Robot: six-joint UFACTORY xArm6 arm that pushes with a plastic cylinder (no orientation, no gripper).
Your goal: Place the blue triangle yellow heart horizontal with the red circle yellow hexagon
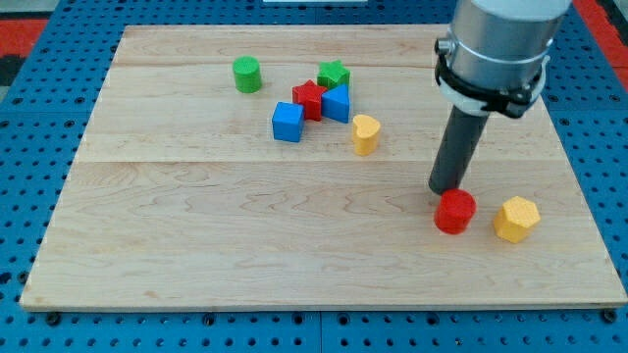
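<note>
My tip [447, 189] rests at the upper left edge of the red circle [455, 212], at the view's lower right. The yellow hexagon [516, 219] lies just right of the red circle. The yellow heart [365, 134] sits near the middle, well to the left of my tip. The blue triangle [337, 103] lies up and left of the heart, touching the red star [309, 99].
A green star [334, 74] sits just above the blue triangle. A blue cube [287, 123] lies left of and below the red star. A green cylinder [247, 75] stands at the upper left. The wooden board [196, 245] is ringed by a blue pegboard.
</note>
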